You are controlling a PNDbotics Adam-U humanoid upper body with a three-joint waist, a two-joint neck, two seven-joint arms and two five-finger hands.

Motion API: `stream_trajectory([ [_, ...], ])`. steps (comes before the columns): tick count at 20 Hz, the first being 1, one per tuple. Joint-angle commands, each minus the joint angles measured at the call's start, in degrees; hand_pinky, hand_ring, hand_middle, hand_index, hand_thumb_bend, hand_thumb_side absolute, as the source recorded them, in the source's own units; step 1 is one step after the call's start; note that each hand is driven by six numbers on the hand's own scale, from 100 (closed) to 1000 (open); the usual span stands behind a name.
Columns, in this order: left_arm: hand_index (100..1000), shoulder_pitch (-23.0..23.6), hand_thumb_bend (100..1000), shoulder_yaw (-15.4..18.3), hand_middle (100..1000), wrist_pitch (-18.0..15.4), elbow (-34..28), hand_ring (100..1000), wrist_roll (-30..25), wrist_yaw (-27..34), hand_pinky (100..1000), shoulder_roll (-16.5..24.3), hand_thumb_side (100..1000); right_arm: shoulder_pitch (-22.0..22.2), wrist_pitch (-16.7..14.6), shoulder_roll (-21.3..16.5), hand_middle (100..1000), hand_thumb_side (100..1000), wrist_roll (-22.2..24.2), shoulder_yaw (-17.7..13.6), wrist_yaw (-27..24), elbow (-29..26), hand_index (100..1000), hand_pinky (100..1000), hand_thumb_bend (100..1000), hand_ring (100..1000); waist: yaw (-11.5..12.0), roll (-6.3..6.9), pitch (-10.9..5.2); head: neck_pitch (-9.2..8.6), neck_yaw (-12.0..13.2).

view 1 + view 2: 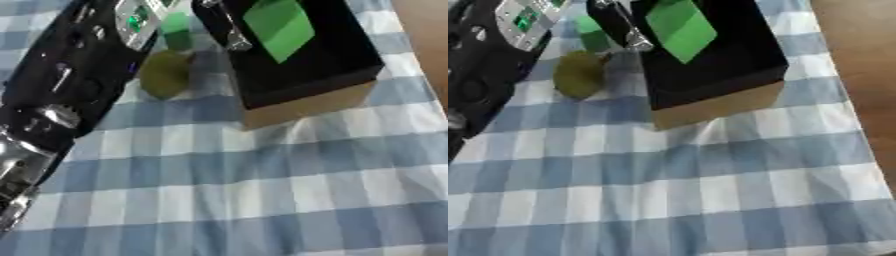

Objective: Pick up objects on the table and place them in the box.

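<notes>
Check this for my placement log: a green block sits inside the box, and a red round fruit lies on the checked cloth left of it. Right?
Not quite. The round fruit is olive green, not red, as the left eye view shows. The green block is held above the box, not inside it, and the fruit lies on the checked cloth to its left.

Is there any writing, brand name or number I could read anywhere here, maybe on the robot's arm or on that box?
No text can be read in either view.
Silver panel on the left arm: a small green lit patch and dark marks, too blurred to read.
Box: plain tan side, dark inside, no label showing.
Green block above the box: plain faces.
Green block on the cloth and olive round thing: no markings.
</notes>
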Motion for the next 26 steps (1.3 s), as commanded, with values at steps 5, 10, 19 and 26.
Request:
stream_trajectory([
  [5, 919, -0.75, 718, 0.5, 821, -15.58, -0.38, 892, -9.71, -8.24, 905, 0.0, 208, -0.84, 0.21, -0.8, 487, 470, 0.65, -0.22, -1.04, -0.57, 903, 922, 100, 994, 0.1, 0.57, -0.52, -0.09, 0.67],
  [10, 956, -0.7, 855, 1.33, 868, -15.58, -0.37, 939, -2.42, -15.84, 948, 0.07, 371, -0.64, 0.26, -0.9, 486, 470, 0.8, -0.23, -1.16, -0.57, 903, 922, 100, 995, 0.34, 0.68, -0.71, 0.01, 0.94],
  [19, 914, -0.4, 657, 3.61, 824, -15.58, -2.17, 903, 7.68, -16.75, 910, 2.76, 246, 0.54, 0.44, -1.3, 484, 470, 0.81, -0.41, -0.9, -0.57, 903, 922, 100, 995, 1.15, 1.02, -1.55, 0.88, 1.06],
  [26, 889, 1.22, 627, 6.96, 798, -15.58, -1.74, 876, 4.99, -12.59, 888, 11.07, 330, 2.42, 0.48, -1.73, 480, 470, -0.08, -0.93, 0.37, -0.57, 904, 922, 100, 996, 3.16, 0.96, -2.13, 1.75, -0.79],
])
